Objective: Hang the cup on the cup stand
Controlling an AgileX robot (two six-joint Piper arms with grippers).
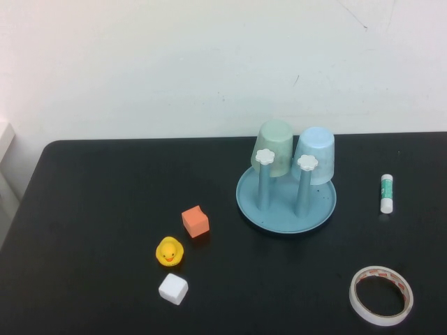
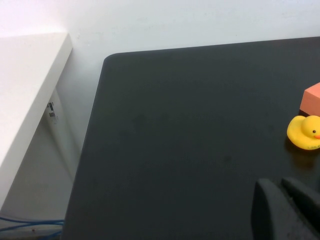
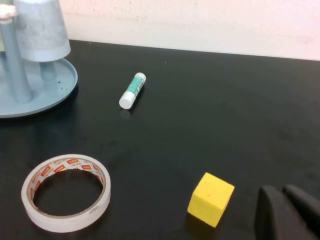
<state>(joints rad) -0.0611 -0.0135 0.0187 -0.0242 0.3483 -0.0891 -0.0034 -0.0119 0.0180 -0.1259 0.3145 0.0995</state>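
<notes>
You're looking at the round teal-blue plastic cup stand (image 1: pixel 286 209) carrying two upturned cups on its rear posts: the light blue tapered plastic cup (image 1: pixel 315 154) and, beside it, a pale green plastic cup (image 1: pixel 275 147). The blue cup is sitting slightly tilted, handleless, faintly speckled. Left gripper (image 2: pixel 287 210) is hovering near a yellow rubber duck (image 2: pixel 304 132), right gripper (image 3: pixel 289 212) beside a yellow cube (image 3: pixel 211 198); both claws are shut and empty, and the glue stick (image 3: pixel 132 90) label is unreadable.

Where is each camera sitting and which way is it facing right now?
High: raised on robot's side, angled down at the table; light blue cup on the cup stand; no arms visible.
Left wrist: table's left edge; left gripper low; shares rubber duck with high.
Right wrist: right side; right gripper low; shares tape roll with high.
</notes>
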